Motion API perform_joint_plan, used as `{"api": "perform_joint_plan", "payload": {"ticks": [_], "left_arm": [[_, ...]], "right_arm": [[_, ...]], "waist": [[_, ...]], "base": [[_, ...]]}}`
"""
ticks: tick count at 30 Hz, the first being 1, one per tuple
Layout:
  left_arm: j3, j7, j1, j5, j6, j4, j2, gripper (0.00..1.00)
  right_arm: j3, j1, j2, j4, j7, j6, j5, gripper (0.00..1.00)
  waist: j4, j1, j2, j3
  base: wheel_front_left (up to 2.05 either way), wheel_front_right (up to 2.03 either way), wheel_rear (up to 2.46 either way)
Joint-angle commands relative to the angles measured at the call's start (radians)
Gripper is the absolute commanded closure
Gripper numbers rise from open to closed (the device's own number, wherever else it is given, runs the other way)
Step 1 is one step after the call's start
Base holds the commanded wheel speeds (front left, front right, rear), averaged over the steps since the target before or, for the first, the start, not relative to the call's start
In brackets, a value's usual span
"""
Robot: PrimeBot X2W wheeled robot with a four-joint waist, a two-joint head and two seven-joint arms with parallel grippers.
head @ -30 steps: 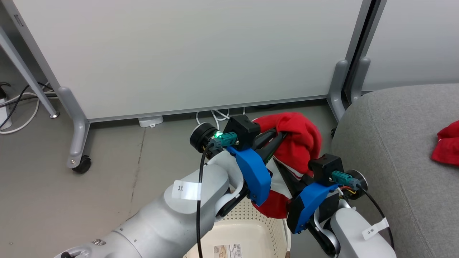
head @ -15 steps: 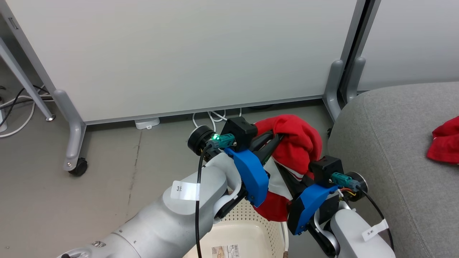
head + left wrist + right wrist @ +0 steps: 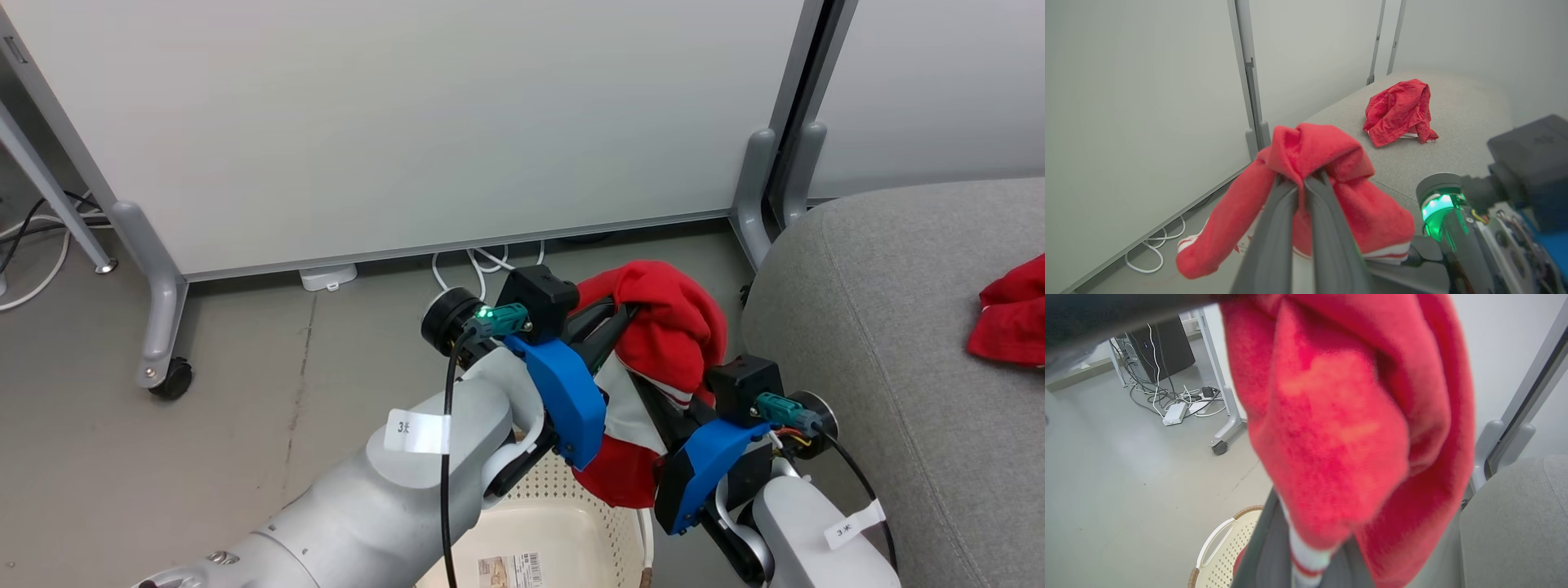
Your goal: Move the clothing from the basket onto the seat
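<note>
Bordering seat [image 3: 898, 327]: white partitions [image 3: 408, 122], grey floor [image 3: 245, 392].

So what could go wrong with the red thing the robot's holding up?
The red garment is pinched by the left end effector and right end effector on small folds, so it might slip down into the basket. Its dangling end could snag the basket rim. Dropped too near the seat's rounded edge, it may slide to the floor.
</note>
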Motion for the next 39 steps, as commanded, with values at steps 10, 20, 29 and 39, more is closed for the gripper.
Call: {"api": "perform_joint_plan", "payload": {"ticks": [10,20,29,39], "left_arm": [[0.122,-0.005,0.084,0.078,-0.001,0.002,0.001,0.00],[0.382,-0.004,0.279,0.313,-0.001,-0.129,0.044,0.00],[0.539,-0.004,0.447,0.473,-0.001,-0.256,0.103,0.00],[0.717,-0.004,0.621,0.550,-0.001,-0.323,0.118,0.00]], "right_arm": [[-0.024,-0.007,0.002,-0.020,-0.010,0.000,-0.003,1.00],[-0.055,0.005,-0.003,-0.046,-0.008,0.000,-0.015,1.00],[-0.083,0.022,-0.007,-0.069,-0.002,0.000,-0.019,1.00],[-0.125,0.054,-0.016,-0.094,0.008,0.000,-0.025,1.00]], "waist": [[0.003,0.0000,-0.0001,0.023],[0.015,0.0000,-0.0001,0.046],[0.023,0.0000,-0.0001,0.055],[0.041,0.0000,-0.0001,0.049]], "base": [[0.00,0.00,0.00],[0.00,0.00,0.00],[0.00,0.00,0.00],[0.00,0.00,0.00]]}}
